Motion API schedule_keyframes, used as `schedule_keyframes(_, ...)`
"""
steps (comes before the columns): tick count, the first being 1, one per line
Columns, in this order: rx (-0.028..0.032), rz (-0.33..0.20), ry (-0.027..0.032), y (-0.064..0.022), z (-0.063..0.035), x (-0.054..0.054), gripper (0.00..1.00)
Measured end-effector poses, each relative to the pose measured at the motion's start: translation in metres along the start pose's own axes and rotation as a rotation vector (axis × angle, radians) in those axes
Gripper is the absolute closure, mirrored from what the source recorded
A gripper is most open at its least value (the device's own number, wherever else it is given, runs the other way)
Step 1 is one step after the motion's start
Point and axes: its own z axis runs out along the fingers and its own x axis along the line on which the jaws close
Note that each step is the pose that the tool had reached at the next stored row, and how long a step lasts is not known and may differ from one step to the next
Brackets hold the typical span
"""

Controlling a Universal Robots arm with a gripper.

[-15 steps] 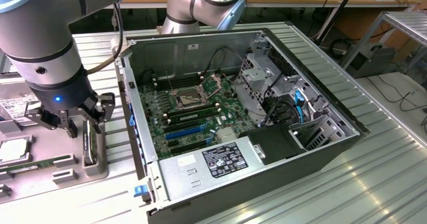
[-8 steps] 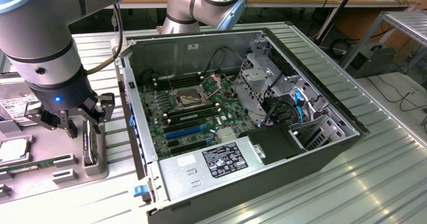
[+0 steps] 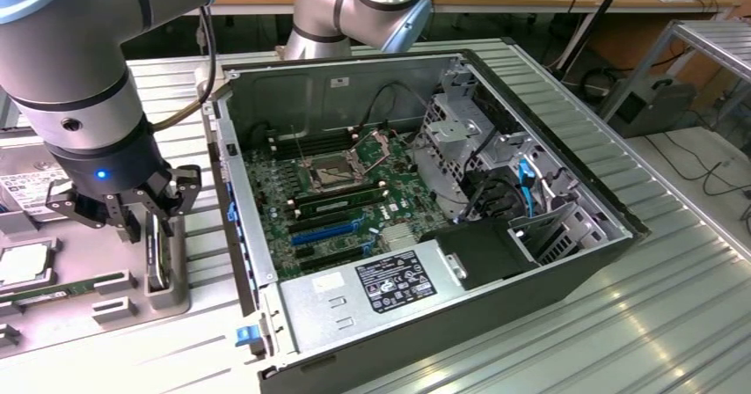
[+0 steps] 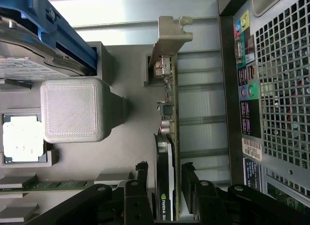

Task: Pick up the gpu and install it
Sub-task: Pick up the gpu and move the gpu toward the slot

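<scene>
The gpu (image 4: 167, 138) stands on its edge in a slot of the grey holder tray (image 4: 126, 152), its silvery bracket (image 4: 170, 34) at the far end. In the exterior view the gpu (image 3: 156, 255) is at the exterior view's left of the open computer case (image 3: 551, 121). My gripper (image 3: 147, 222) hangs straight down over it. In the wrist view my gripper (image 4: 164, 171) straddles the card's near end: one of its black fingers (image 4: 141, 175) is on each side, with narrow gaps to the card still showing. The card rests in its slot.
The tray also holds a hard drive in a blue bracket (image 4: 34, 65), a processor (image 4: 22, 138), a green memory stick (image 4: 43, 185) and a grey block (image 4: 72, 111). The case's rear panel (image 4: 276, 89) rises close beside the gpu. The motherboard (image 3: 340, 192) lies inside the case.
</scene>
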Motion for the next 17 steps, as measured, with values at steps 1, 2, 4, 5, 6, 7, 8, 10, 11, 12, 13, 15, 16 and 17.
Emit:
schedule_keyframes(1, 0.0000, 0.000, 0.0000, 0.0000, 0.0000, 0.0000, 0.59)
schedule_keyframes(2, 0.0000, 0.000, 0.0000, 0.0000, 0.0000, -0.0001, 0.59)
schedule_keyframes(4, -0.0001, 0.000, 0.0000, 0.0000, 0.0001, -0.0009, 0.59)
schedule_keyframes(5, -0.0001, 0.000, 0.0000, 0.0000, 0.0001, -0.0009, 0.59)
schedule_keyframes(6, 0.0000, 0.000, 0.0000, 0.0000, 0.0001, -0.0009, 0.59)
schedule_keyframes(7, 0.0000, 0.000, 0.0000, 0.0000, 0.0001, -0.0009, 0.59)
schedule_keyframes(8, 0.0000, 0.000, 0.0000, 0.0000, 0.0001, -0.0009, 0.59)
schedule_keyframes(10, 0.0000, 0.000, 0.0001, 0.0000, 0.0001, -0.0009, 0.60)
schedule_keyframes(11, 0.0000, 0.000, 0.0000, 0.0000, 0.0001, -0.0009, 0.67)
schedule_keyframes(12, 0.0002, 0.000, 0.0002, 0.0000, 0.0001, -0.0009, 0.67)
schedule_keyframes(13, 0.0001, 0.000, 0.0002, 0.0000, 0.0002, -0.0008, 0.67)
schedule_keyframes(15, 0.0000, 0.000, 0.0000, 0.0000, 0.0003, -0.0008, 0.67)
schedule_keyframes(16, 0.0000, 0.000, 0.0000, 0.0000, 0.0004, -0.0008, 0.67)
schedule_keyframes(17, 0.0000, 0.000, 0.0001, 0.0000, 0.0004, -0.0008, 0.67)
